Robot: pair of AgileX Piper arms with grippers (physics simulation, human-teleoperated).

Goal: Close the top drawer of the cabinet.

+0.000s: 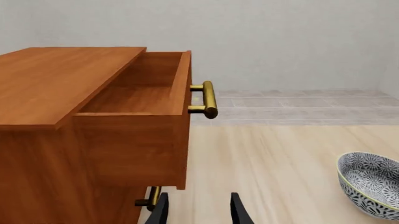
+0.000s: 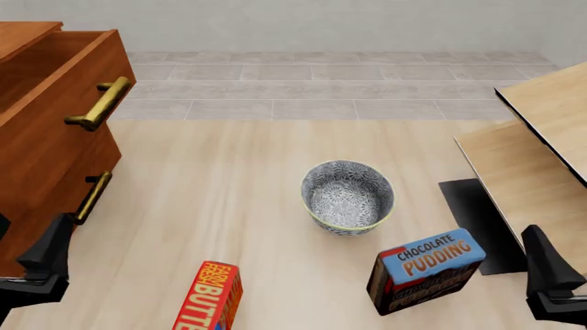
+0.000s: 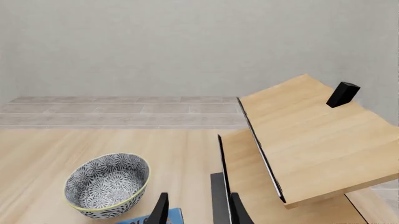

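The cabinet (image 1: 50, 79) (image 2: 23, 31) stands at the left, reddish-brown wood. Its top drawer (image 1: 131, 144) (image 2: 51, 120) is pulled well out, its inside bare, with the brass bar handle (image 1: 209, 99) (image 2: 99, 104) on its front. The lower drawer's handle (image 1: 151, 198) (image 2: 92, 196) sits further back. My left gripper (image 1: 199, 214) (image 2: 46, 260) is open, low in front of the cabinet near that lower handle, holding nothing. At the near right my right gripper (image 3: 199, 212) (image 2: 548, 267) is open too, far from the cabinet.
A patterned bowl (image 2: 348, 196) (image 3: 109, 184) (image 1: 371, 184) sits mid-table. A chocolate pudding box (image 2: 427, 271) and a red butter box (image 2: 209, 297) lie near the front. Pale light-wood furniture (image 2: 541, 137) (image 3: 311, 135) fills the right, with a small black block (image 3: 343, 94) on it.
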